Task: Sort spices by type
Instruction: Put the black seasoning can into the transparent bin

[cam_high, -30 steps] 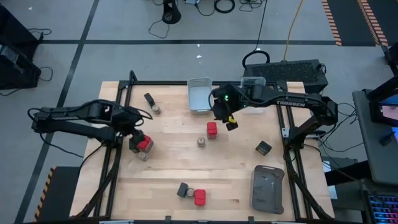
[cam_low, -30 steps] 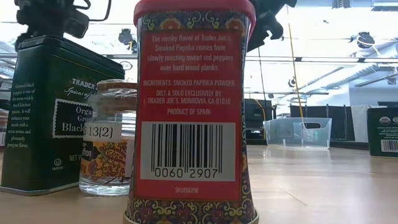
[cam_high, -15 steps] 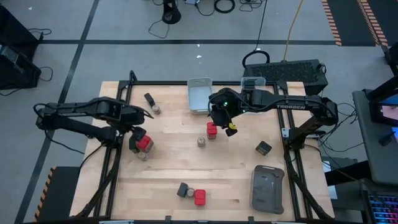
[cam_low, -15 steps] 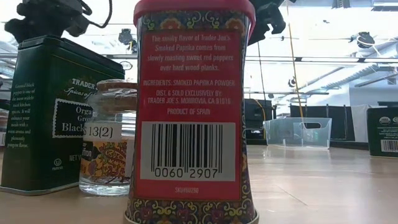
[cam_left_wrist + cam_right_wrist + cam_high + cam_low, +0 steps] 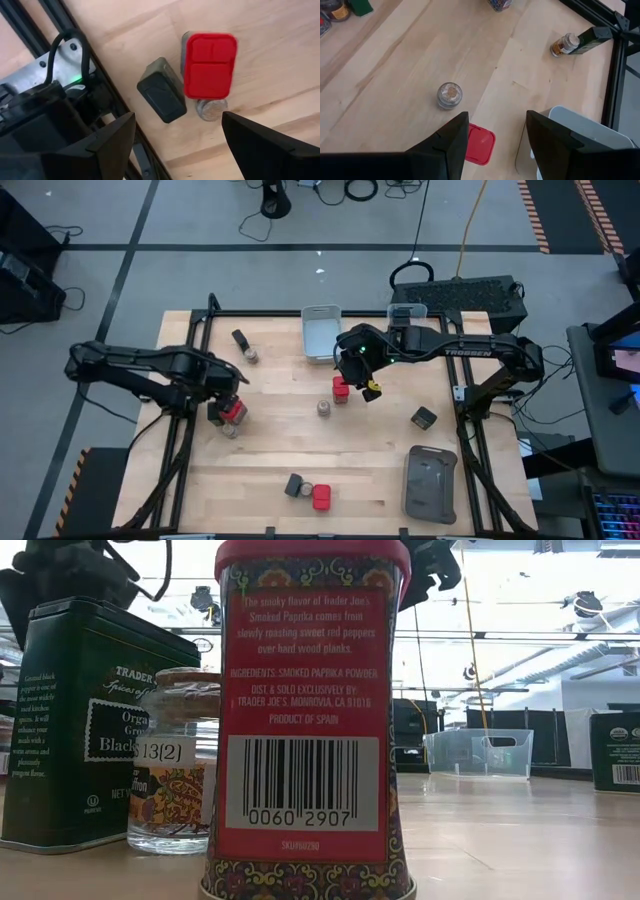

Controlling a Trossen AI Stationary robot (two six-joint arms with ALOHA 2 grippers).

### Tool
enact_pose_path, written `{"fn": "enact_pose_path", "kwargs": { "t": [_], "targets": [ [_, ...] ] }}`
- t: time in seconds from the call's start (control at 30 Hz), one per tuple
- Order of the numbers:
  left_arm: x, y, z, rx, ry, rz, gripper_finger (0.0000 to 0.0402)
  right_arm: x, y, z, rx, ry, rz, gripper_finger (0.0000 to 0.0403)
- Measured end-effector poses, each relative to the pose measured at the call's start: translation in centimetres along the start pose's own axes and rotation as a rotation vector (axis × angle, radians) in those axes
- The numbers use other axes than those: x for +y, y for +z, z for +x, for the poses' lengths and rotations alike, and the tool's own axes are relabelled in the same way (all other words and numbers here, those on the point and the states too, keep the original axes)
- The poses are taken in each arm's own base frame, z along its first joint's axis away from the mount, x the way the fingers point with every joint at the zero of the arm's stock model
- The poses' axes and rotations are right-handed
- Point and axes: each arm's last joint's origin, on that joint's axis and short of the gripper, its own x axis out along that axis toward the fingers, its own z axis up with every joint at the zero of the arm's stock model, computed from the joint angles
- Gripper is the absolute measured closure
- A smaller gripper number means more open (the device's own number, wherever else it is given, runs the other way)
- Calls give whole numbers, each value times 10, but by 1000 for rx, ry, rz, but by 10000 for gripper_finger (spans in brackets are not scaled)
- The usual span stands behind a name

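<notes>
My left gripper [image 5: 177,150] is open and hovers above a cluster at the table's left: a red-capped container [image 5: 210,65] [image 5: 234,411], a dark tin [image 5: 161,96] and a round jar [image 5: 211,109], all standing on the wood. My right gripper [image 5: 497,145] is open above mid-table. A second red-capped container [image 5: 480,145] [image 5: 341,388] shows between its fingers, and a round jar [image 5: 449,95] stands beside it. A near-edge trio fills the low view: red container [image 5: 310,720], dark tin [image 5: 90,720], jar [image 5: 180,760].
A grey bin [image 5: 321,332] and a clear bin [image 5: 407,313] sit at the far edge, and a flat dark grey tray [image 5: 430,483] at the near right. A dark tin [image 5: 239,338] with a jar [image 5: 252,356] stands far left. A lone dark tin [image 5: 424,417] stands on the right.
My left gripper has drifted a little toward the table's left, over the left cluster. My right gripper has shifted slightly toward the near-left, over the central red-capped container. No spice has moved.
</notes>
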Motion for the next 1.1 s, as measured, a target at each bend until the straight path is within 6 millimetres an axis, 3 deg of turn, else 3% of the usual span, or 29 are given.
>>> {"fn": "enact_pose_path", "kwargs": {
  "t": [0.2,0.37,0.6,1.1],
  "targets": [
    [-8,-2,13,20,60,6,100,0,0,0,1,0,0,222],
    [0,-5,28,42,90,-38,100,0,0,0,2,1,0,222],
    [1,-8,42,18,-69,-67,100,0,-1,0,6,4,-7,222],
    [6,-14,64,55,-4,-80,100,0,0,0,-3,-2,-27,222]
  ]
}}
